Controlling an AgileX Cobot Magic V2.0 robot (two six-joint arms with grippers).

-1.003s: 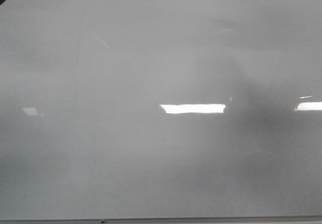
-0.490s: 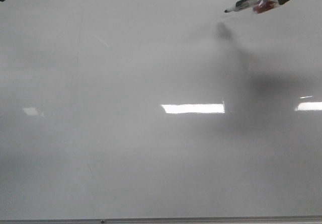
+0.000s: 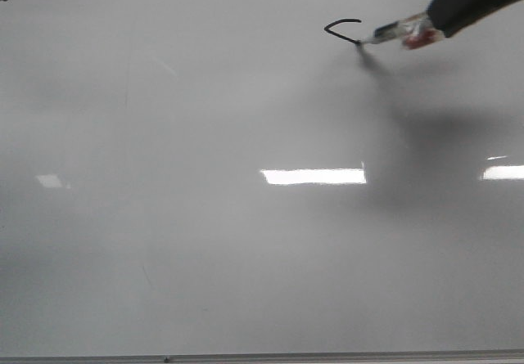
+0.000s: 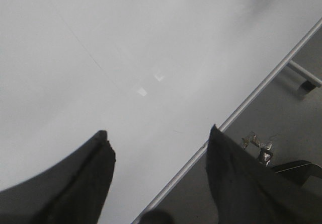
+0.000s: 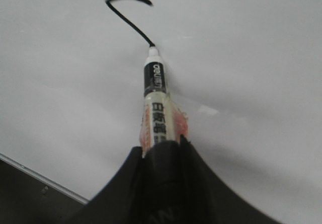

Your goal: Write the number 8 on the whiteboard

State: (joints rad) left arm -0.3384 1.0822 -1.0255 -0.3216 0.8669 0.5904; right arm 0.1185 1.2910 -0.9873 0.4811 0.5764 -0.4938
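Two grippers show in the pictures, and each wrist view gives what the front view cannot. In the right wrist view the right gripper [image 5: 162, 151] is closed on one marker [image 5: 157, 108]; its two dark fingers [image 5: 126, 183] meet around the back end of the barrel, and the printed label with a black band and the white collar near the tip can be read only here. The front view shows the same right gripper [image 3: 434, 22] only as a dark shape at the upper right corner, with the marker [image 3: 397, 31] coming out of it. The long axis of the marker runs from the gripper toward the left and a little toward the near side, and the tip touches the whiteboard [image 3: 246, 258]. There is one black stroke, the begun number 8 [image 3: 342, 27]: a short hook, open, with no closed loop yet; it lies in the far right part of the board, and the pen tip sits at its right end. In the right wrist view the same stroke [image 5: 128, 12] goes as a line from the tip and bends over at its far end. The left gripper [image 4: 158, 156] is seen well only in its own view: its two fingers [image 4: 93, 168] stand wide apart with nothing between them, over the board's thin metal edge [image 4: 241, 108], and beyond that edge a grey floor [image 4: 282, 118] shows.
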